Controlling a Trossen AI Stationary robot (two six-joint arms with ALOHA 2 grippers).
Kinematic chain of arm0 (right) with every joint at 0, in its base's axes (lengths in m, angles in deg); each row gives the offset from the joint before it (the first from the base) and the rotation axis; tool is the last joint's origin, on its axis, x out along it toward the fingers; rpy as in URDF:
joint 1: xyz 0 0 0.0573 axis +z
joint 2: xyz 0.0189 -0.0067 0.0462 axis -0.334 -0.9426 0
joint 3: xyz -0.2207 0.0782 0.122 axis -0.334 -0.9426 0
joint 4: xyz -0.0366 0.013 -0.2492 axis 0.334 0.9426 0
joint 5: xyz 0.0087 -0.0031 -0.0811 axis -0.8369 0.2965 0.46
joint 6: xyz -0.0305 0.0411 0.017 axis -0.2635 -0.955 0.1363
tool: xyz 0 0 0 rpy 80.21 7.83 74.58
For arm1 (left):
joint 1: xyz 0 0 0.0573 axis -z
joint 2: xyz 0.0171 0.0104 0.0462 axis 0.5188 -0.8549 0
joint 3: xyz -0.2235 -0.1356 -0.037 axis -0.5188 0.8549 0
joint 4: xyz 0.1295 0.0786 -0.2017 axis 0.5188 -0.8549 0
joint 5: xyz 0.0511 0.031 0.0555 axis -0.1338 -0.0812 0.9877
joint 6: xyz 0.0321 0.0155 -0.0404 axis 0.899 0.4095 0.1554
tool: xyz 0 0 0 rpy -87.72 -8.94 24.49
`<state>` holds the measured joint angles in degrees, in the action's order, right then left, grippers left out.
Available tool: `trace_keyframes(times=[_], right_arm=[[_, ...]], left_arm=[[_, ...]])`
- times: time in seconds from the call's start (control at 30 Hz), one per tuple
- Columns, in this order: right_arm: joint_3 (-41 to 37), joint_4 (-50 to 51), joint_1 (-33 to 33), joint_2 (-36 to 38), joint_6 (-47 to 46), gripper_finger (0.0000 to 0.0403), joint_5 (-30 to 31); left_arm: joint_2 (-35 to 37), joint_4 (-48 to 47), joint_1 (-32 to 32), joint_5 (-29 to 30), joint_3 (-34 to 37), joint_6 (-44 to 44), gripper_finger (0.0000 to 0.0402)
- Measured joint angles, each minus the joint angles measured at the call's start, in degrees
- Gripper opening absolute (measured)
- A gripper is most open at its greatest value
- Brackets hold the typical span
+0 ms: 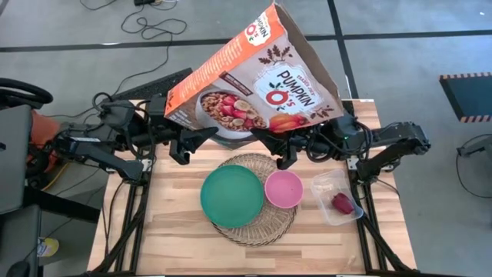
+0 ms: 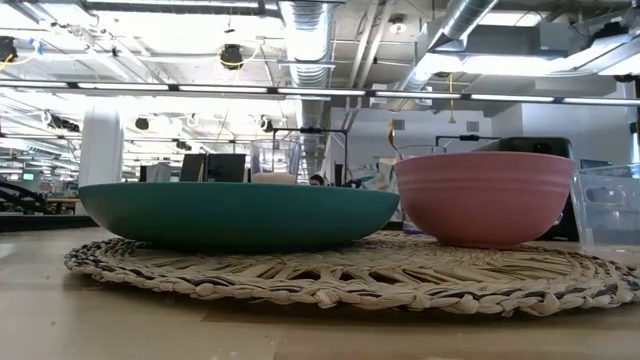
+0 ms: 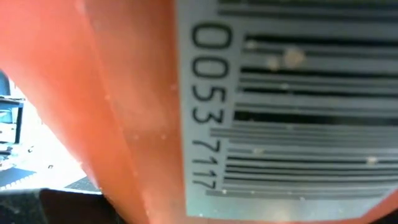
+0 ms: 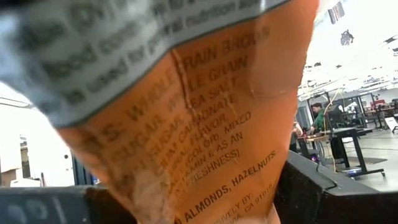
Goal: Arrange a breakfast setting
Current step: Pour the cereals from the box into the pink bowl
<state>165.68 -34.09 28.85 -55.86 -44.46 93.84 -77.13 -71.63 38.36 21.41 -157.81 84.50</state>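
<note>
A: Right, cereal box (image 1: 254, 73) is up off the table, tilted, at the far edge above the straw mat (image 1: 254, 201). Left claw (image 1: 187, 142) at its left lower corner, right claw (image 1: 286, 148) at the right one.

B: Clamped?

A: Yes, it's held up between the two claws.

B: Risk?

A: If one side lets go, I'd guess the box swings down onto the teal plate (image 1: 231, 196) or pink bowl (image 1: 284, 188). Its open top could spill, too. Red fruit (image 1: 342, 202) sits in the tub (image 1: 330, 185) on the right, clear of it.
</note>
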Motion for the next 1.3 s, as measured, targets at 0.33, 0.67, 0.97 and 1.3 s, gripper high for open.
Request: trace_keyframes(times=[0.33,0.67,0.97,1.3], right_arm=[[-0.07,5.5,0.22,3.55,-0.28,0.026,-0.15],[-0.17,11.42,0.48,6.79,-0.03,0.0322,4.09],[-0.1,22.47,2.37,15.23,2.71,0.0326,3.73],[0.05,41.18,9.65,26.5,0.31,0.0327,3.89]], left_arm=[[1.38,-0.71,0.0,0.3,0.22,1.91,0.0291],[2.03,-0.13,-0.13,1.58,0.2,2.39,0.0287],[4.8,-2.27,-0.11,2.22,0.04,3.04,0.0286],[6.88,-12.72,-0.04,2.71,0.04,0.53,0.0284]])
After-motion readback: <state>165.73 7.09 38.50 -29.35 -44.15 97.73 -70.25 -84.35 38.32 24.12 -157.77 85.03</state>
